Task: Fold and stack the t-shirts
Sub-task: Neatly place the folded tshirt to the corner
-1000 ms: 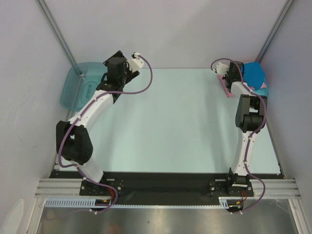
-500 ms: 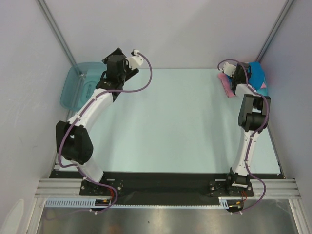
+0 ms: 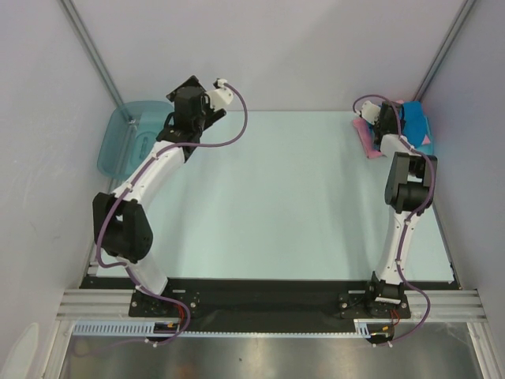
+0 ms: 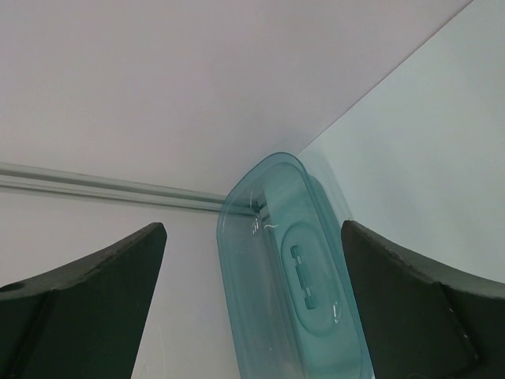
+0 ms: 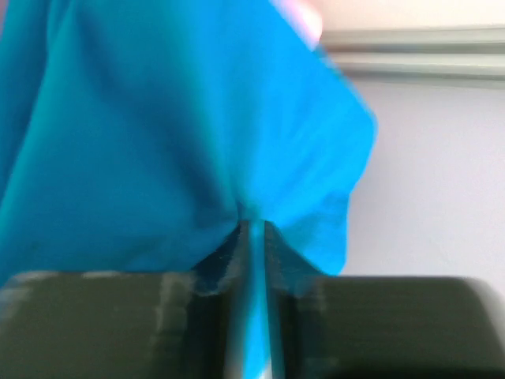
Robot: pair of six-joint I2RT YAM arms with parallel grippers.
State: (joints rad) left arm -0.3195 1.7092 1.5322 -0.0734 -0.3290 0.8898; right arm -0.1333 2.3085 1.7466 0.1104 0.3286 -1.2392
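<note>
Pinching the turquoise t-shirt (image 5: pixel 158 118), right gripper (image 5: pixel 252 230) moved a little to the right, left gripper (image 4: pixel 252 229) still spread wide.

I work, probably, in a robotics lab cell: plain pale walls (image 4: pixel 158 79) stand ahead of my left pincer (image 4: pixel 252 237), an aluminium rail (image 4: pixel 79 183) crossing them.

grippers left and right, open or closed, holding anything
Left gripper: open, holding nothing.
Right gripper: closed on a fold of the bright blue soft cloth t-shirt.
</note>
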